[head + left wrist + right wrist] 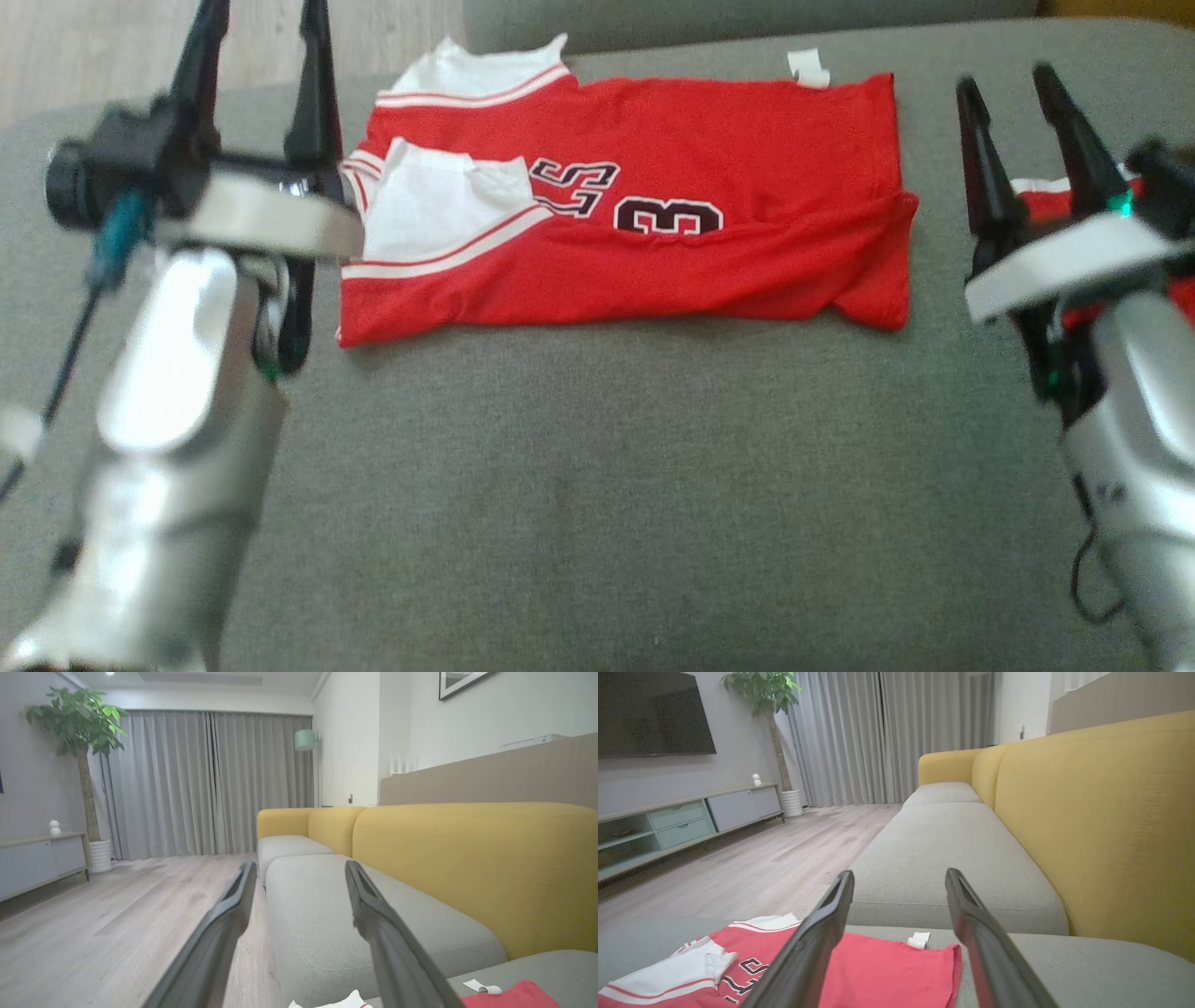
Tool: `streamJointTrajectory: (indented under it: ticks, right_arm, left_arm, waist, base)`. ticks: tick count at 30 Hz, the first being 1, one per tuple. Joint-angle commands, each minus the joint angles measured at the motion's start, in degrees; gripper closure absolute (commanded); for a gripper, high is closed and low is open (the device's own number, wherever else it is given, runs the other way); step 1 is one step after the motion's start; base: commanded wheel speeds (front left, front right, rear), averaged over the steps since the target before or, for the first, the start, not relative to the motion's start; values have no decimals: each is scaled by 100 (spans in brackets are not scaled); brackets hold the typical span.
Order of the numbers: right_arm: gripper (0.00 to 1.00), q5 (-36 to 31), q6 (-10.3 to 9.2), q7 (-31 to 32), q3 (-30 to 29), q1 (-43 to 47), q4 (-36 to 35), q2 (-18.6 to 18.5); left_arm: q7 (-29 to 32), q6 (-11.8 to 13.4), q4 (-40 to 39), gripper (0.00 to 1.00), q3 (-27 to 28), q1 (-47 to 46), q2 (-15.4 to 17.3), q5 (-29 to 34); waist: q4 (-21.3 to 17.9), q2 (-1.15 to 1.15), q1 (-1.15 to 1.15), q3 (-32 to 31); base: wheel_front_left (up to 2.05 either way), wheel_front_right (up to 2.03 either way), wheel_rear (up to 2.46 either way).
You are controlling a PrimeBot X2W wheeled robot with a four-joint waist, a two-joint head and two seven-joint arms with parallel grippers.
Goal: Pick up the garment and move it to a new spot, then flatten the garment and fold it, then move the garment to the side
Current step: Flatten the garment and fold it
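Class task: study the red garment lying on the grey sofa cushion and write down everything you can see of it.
The garment is a red sports jersey of thin, smooth-looking cloth, with white sleeves trimmed in red-and-white stripes, black white-outlined characters including a 3, and a small white tag at its far edge. It lies folded flat on the grey cushion, its near edge turned over the lettering, wrinkled at its right end. Nothing grips it.

This is a living room in a home: a sofa [1087, 812] with a yellow back, a dark television [654, 714], a low cabinet [691, 816], a potted tree [761, 693], long grey curtains [859, 737] and a wooden floor [784, 858]
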Motion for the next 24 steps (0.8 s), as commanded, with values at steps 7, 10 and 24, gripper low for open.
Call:
streamJointTrajectory:
  ticks: [7, 10, 24]
  right_arm:
    - [0, -701, -4, -317, -800, 1360, -763, 660]
    - [0, -857, -4, -328, -1116, 1740, -901, 957]
    - [0, -1322, -4, -337, -1305, 2833, -1505, 1516]
  left_arm:
    - [-28, 192, -1699, 0, 713, 1849, -328, 425]
    - [-28, 198, -1863, 0, 813, 2253, -493, 492]
    - [-29, 254, -1539, 0, 1174, 3413, -861, 990]
  waist:
    - [101, 0, 1, -491]
    - [134, 0, 1, -585]
    - [-30, 0, 1, -584]
  base:
    - [0, 0, 0]
    - [0, 0, 0]
    - [0, 0, 0]
